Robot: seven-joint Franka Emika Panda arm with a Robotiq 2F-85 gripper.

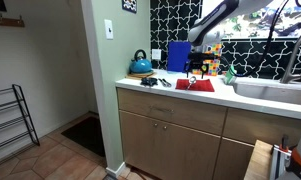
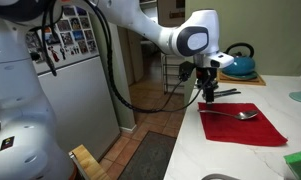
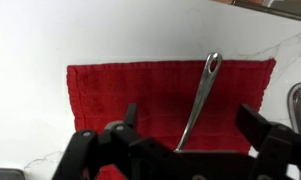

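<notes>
Okay, I'm looking down the wrist view, and the gripper [image 3: 190, 120] is spread wide with nothing between its fingers. One dark finger [image 3: 130, 115] sits to one side of the picture and the other is well across from it.

The spoon [image 3: 198, 100] lies right in that gap. It's flat on the red cloth [image 3: 110, 100], and the cloth is spread on the white counter [image 3: 50, 40].

The spoon's long axis runs almost straight up the wrist picture, leaning a little to one side. That means the fingers' closing line cuts across the shaft, not along it, and that crosswise relation is the one I care about most.

In an exterior view, the gripper [image 2: 207, 93] hangs over the near edge of the red cloth [image 2: 265, 128], clear of the fabric and not touching it. The spoon [image 2: 235, 115] stretches away from it along the cloth, and its broader end looks to be the far one. So the spoon is below the gripper and reaches out from under it, and the gripper is above one end, not the middle.

From across the room, the gripper [image 1: 197, 68] is poised over the red cloth [image 1: 195, 86]. A blue kettle [image 1: 140, 65] and a blue cutting board [image 1: 178, 55] stand back along the counter, well apart from the cloth. The sink [image 1: 275, 90] is off on the other side.
</notes>
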